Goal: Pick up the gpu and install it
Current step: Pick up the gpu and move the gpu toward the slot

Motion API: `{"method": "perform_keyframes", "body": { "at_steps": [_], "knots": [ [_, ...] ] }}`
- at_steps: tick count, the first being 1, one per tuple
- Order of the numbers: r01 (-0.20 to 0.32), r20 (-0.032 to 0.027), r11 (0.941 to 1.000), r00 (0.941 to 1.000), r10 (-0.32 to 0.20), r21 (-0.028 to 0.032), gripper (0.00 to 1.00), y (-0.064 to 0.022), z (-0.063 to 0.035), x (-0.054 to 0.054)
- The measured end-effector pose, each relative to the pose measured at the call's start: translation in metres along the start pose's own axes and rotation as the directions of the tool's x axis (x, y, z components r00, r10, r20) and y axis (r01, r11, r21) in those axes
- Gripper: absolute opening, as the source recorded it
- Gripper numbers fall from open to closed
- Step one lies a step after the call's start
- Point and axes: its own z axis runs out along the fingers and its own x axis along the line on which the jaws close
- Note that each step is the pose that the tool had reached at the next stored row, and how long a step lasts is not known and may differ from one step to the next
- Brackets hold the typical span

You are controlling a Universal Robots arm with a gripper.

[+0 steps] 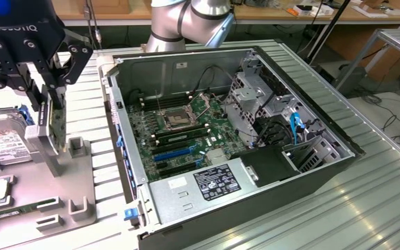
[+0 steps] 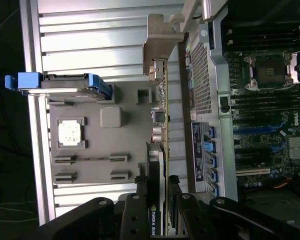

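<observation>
My gripper [image 1: 47,99] is at the exterior view's upper left, above the grey parts tray [image 1: 82,187]. It is opening around the gpu [image 1: 52,125], a green card upright on edge with its silver bracket [image 1: 39,143] pointing down toward the tray. In the wrist view the gpu [image 2: 163,125] runs edge-on out from between the black fingers [image 2: 176,200], with the bracket [image 2: 160,35] at its far end. I cannot tell whether the bracket's lower end still touches the tray. The open computer case [image 1: 325,156] lies to the exterior view's right, its motherboard [image 1: 179,130] and blue slot [image 1: 172,154] exposed.
On the tray sit a silver hard drive [image 1: 2,146] with blue rails, a processor [image 2: 71,133] and a memory stick [image 1: 5,211]. The case wall [image 1: 127,151] stands between tray and motherboard. A drive cage [image 1: 252,96] and cables fill the case's far side.
</observation>
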Motion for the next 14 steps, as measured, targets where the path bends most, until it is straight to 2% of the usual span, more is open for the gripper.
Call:
{"method": "perform_keyframes", "body": {
  "at_steps": [14],
  "knots": [
    [0.000, -0.0002, 1.0000, 1.0000, 0.000, 0.0000, 0.27, 0.0017, 0.0005, -0.022]
  ]
}}
